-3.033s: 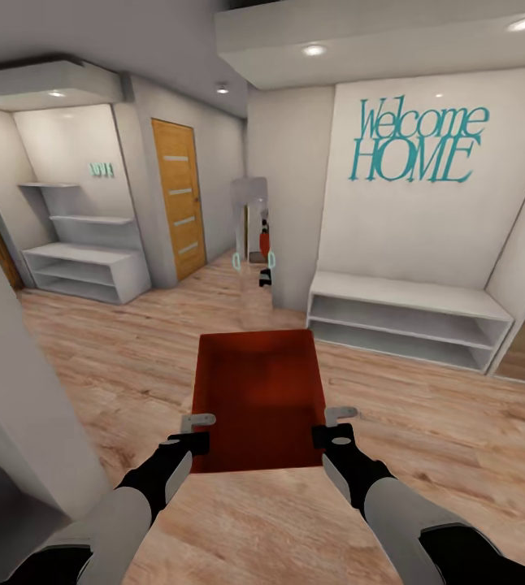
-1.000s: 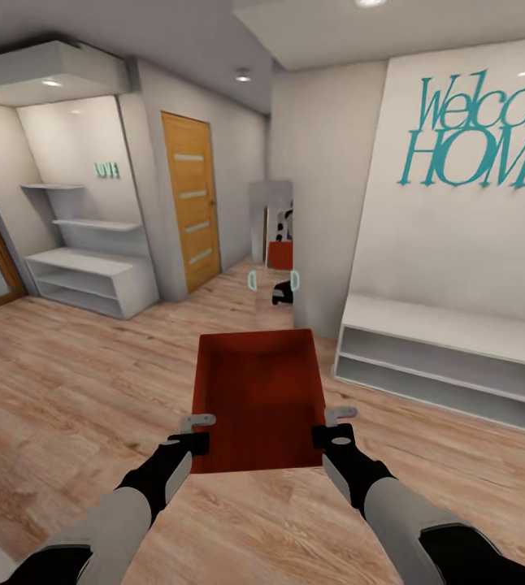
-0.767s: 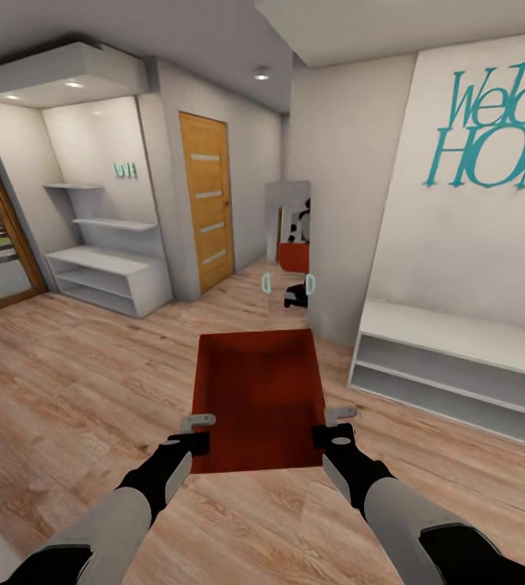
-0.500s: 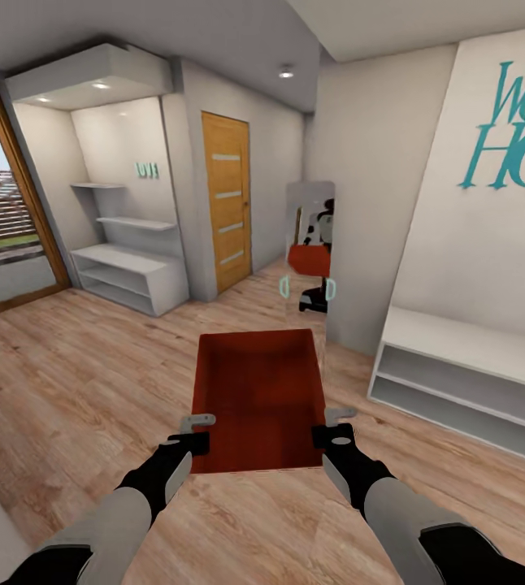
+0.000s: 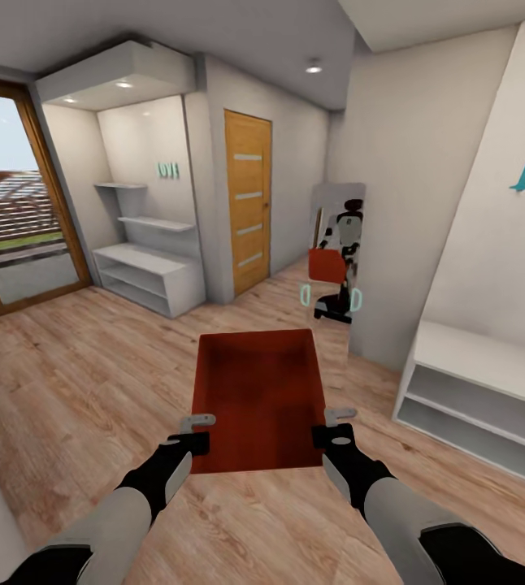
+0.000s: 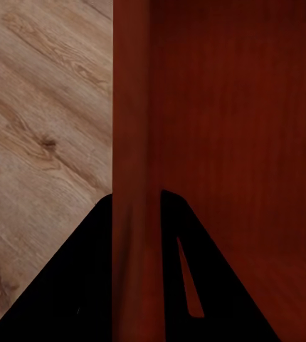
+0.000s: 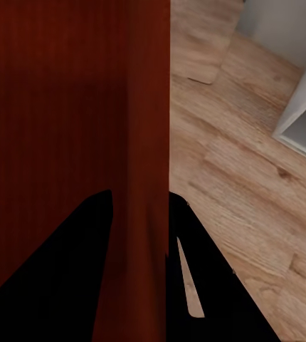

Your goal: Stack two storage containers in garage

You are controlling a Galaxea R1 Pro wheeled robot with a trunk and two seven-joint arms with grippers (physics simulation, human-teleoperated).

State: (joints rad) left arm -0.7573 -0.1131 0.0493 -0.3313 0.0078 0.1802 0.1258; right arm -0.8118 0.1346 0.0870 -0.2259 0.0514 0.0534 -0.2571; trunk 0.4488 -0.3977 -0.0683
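Room: entry hall, wood-plank floor [image 5: 67,382], orange door [image 5: 248,199], mirror [image 5: 337,252].
Container [image 5: 258,398]: carried level between both arms, clear of floor.
Left gripper [image 5: 196,432], right gripper [image 5: 334,426]: each clamped over one side wall, balancing the load.

Storage container [image 5: 258,398]: red-orange, smooth, matt, wood-looking walls. Floor [image 5: 75,382]: light wood planks, visible grain and knots, low sheen. Door [image 5: 247,201]: orange wood, smooth. Shelves [image 5: 145,276]: white, matt. Mirror [image 5: 337,252]: glossy, reflective. Left pincer [image 5: 198,422] fingers [image 5: 206,420]: grey, metal-looking.
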